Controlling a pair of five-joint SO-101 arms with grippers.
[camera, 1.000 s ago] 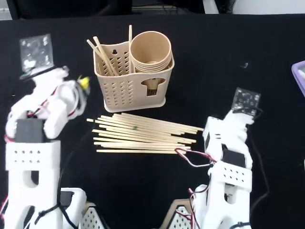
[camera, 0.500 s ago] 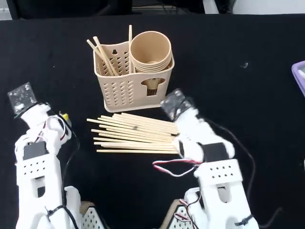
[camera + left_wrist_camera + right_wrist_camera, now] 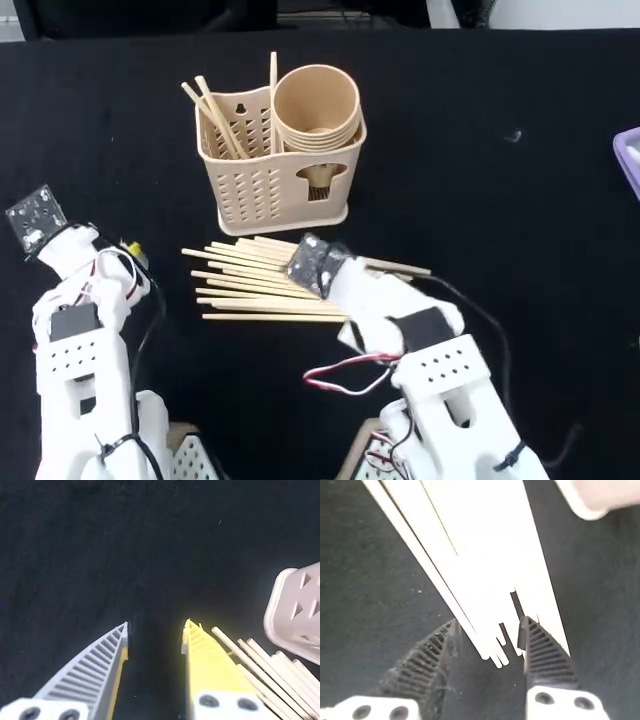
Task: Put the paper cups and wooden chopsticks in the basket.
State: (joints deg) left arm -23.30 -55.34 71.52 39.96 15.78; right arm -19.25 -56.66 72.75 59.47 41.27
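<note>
A beige slotted basket stands at the back centre, holding stacked paper cups and a few wooden chopsticks. A pile of loose chopsticks lies flat in front of it. My right arm leans over the pile's right end. My right gripper is open, with the ends of several chopsticks lying between its fingers. My left gripper is open over bare cloth, just left of the pile's ends; the basket's corner is beyond.
Black cloth covers the table. A purple object pokes in at the right edge. My left arm stands at the front left, its yellow fingertip near the pile's left ends.
My right arm has swung left from the pile's right side until its wrist hangs over the chopsticks' right end. My left arm has drawn back and down to the left.
</note>
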